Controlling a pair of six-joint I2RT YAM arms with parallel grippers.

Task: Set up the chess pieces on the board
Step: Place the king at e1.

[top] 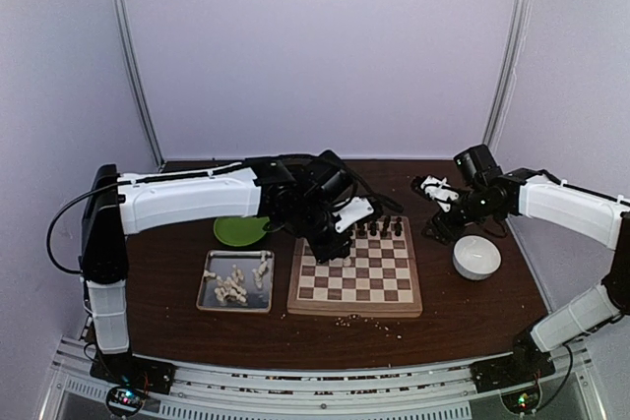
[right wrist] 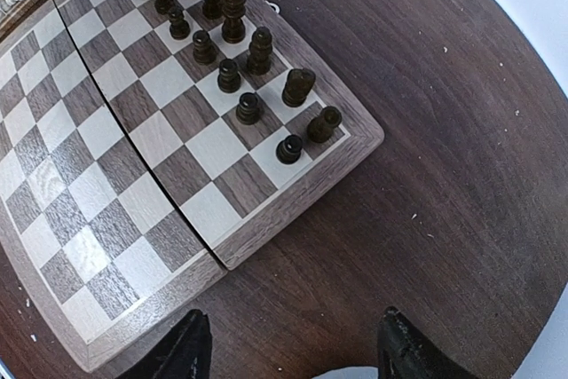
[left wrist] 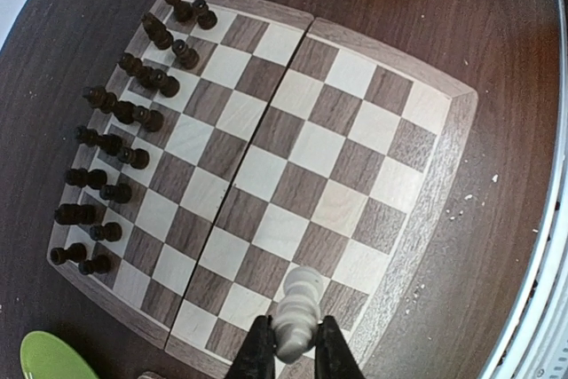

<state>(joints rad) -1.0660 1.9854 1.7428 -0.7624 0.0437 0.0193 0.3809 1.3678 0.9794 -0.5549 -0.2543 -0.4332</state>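
Note:
The wooden checkered board (top: 356,277) lies mid-table; it also shows in the left wrist view (left wrist: 293,166) and the right wrist view (right wrist: 133,148). Several dark pieces (top: 379,229) stand in two rows along its far edge (left wrist: 124,144) (right wrist: 232,59). My left gripper (left wrist: 294,352) hangs above the board's left side (top: 330,243), shut on a cream-white chess piece (left wrist: 298,308). Several more white pieces (top: 236,280) lie in the silver tray (top: 209,297). My right gripper (right wrist: 293,348) is open and empty over bare table, right of the board (top: 441,211).
A green plate (top: 239,230) sits behind the tray. A white bowl (top: 476,257) stands right of the board. Pale crumbs (top: 359,320) lie in front of the board. The table's front edge runs along a metal rail.

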